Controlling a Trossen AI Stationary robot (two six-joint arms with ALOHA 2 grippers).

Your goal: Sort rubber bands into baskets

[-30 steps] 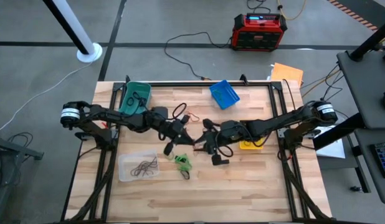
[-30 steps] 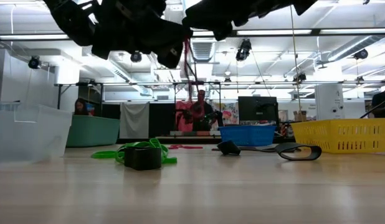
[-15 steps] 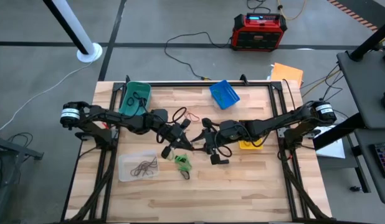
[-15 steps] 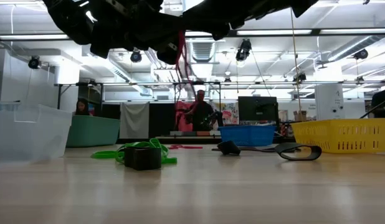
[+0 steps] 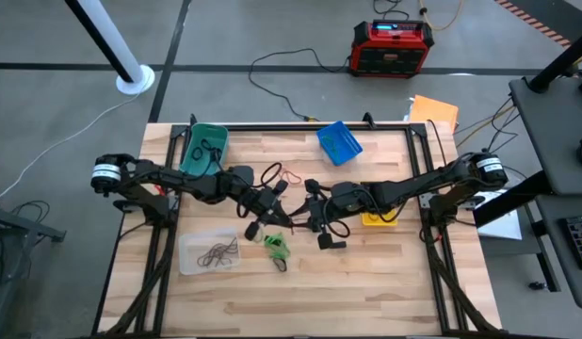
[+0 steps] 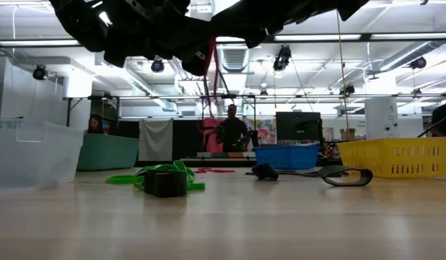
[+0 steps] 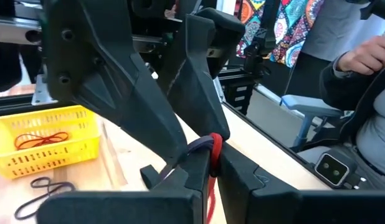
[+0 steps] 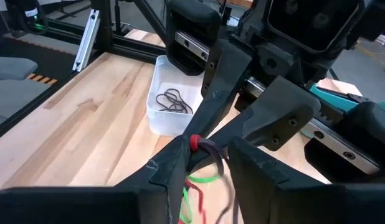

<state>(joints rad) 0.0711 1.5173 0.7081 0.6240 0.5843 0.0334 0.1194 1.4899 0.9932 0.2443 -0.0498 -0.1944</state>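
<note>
Your left end effector (image 5: 283,218) is pinched shut on a red rubber band (image 7: 212,163) near the middle of the bench (image 5: 366,282). Your right end effector (image 5: 300,220) meets it tip to tip. Its fingers (image 8: 171,163) sit on both sides of the same red band with a small gap between them, and you cannot tell if they squeeze it. A dark band (image 8: 212,150) is hooked there too. Both end effectors hang above the bench, as the low view shows.

Look from above for the baskets. The teal-green basket (image 5: 203,147) is at about 10 o'clock from the middle. It has a dark band inside. The blue basket (image 5: 339,142) is at about 1 o'clock. The yellow basket (image 7: 44,145) is at about 3 o'clock, mostly under your right arm, with red bands (image 7: 41,138) in it. The clear basket (image 5: 209,252) is at about 8 o'clock, with dark brown bands (image 5: 217,251) in it.

Green bands (image 5: 275,245) lie at about 6 o'clock, just below the end effectors, next to a small black block (image 6: 165,183). More loose bands (image 5: 277,175) lie at 12 o'clock. Black bands (image 7: 42,188) lie by the yellow basket.

A red box (image 5: 393,47) sits on the floor past the bench. You cannot read any writing on it. A person (image 6: 231,132) stands far back in the room.
</note>
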